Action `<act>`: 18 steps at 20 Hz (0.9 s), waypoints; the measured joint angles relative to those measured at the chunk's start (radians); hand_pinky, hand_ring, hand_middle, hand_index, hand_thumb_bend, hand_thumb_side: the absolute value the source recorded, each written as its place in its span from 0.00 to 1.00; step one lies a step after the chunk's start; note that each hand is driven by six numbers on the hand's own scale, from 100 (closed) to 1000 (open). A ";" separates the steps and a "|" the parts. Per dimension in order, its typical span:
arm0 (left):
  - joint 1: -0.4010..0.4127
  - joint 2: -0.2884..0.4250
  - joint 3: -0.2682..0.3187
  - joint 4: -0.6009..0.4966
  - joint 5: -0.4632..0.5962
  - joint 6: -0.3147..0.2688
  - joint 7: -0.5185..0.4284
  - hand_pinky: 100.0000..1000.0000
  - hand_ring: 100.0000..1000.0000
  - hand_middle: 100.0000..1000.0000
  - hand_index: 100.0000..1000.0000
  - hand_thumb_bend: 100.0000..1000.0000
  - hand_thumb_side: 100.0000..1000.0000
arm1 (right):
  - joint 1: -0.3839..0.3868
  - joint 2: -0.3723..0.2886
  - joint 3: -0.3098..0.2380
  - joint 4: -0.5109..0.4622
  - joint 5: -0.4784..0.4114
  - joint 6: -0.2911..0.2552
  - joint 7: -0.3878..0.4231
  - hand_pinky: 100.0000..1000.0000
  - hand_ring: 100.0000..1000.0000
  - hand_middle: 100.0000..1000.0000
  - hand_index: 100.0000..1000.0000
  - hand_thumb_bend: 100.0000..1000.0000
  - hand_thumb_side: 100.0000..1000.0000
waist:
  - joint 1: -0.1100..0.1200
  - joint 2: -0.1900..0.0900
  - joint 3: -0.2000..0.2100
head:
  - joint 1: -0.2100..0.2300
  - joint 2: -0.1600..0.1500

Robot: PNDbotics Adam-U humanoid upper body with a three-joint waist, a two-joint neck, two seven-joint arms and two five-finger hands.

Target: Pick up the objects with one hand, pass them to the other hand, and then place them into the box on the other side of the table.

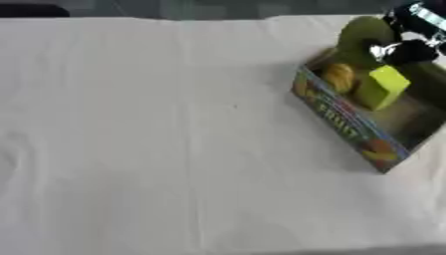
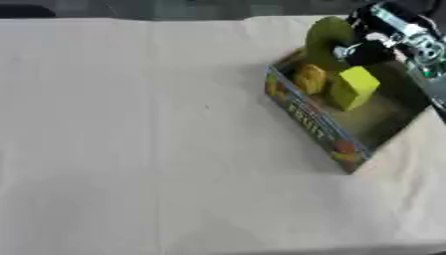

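Green rounded object (image 2: 324, 37) stood at the far end of the box (image 2: 309, 122), touching the right robot hand (image 2: 370, 50), whose dark fingers curled against its side. Box, lettered "FRUIT" on its near wall, lay askew at the right of the white tabletop (image 1: 157, 149). Inside lay a yellow-green block (image 1: 382, 87) and, just beside it, an orange-yellow rounded item (image 1: 340, 77).

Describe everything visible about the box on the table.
The box is an open, shallow cardboard tray with a colourful printed front wall reading FRUIT. It sits askew on the white tablecloth at the right side. Inside lie a yellow-green block and a small orange-yellow item. The right hand hovers over its far end.
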 measured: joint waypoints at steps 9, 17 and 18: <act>-0.003 -0.001 0.009 0.000 0.003 -0.002 0.034 0.46 0.48 0.59 0.83 0.22 0.45 | 0.037 0.022 -0.038 0.126 0.098 -0.020 -0.051 0.82 0.50 0.30 0.53 0.00 0.07 | 0.000 0.004 0.007 | -0.001 0.000; -0.005 -0.006 0.009 -0.004 -0.008 -0.003 0.030 0.46 0.48 0.59 0.83 0.21 0.46 | 0.062 0.052 -0.085 0.140 0.144 -0.047 -0.081 0.97 0.81 0.72 0.94 0.29 0.08 | -0.001 0.004 0.005 | 0.009 0.001; -0.005 -0.008 0.009 -0.004 -0.010 -0.002 0.029 0.46 0.48 0.59 0.83 0.21 0.46 | 0.070 0.058 -0.091 0.131 0.142 -0.053 -0.089 0.98 0.81 0.74 0.95 0.31 0.05 | -0.001 0.004 0.003 | 0.010 0.002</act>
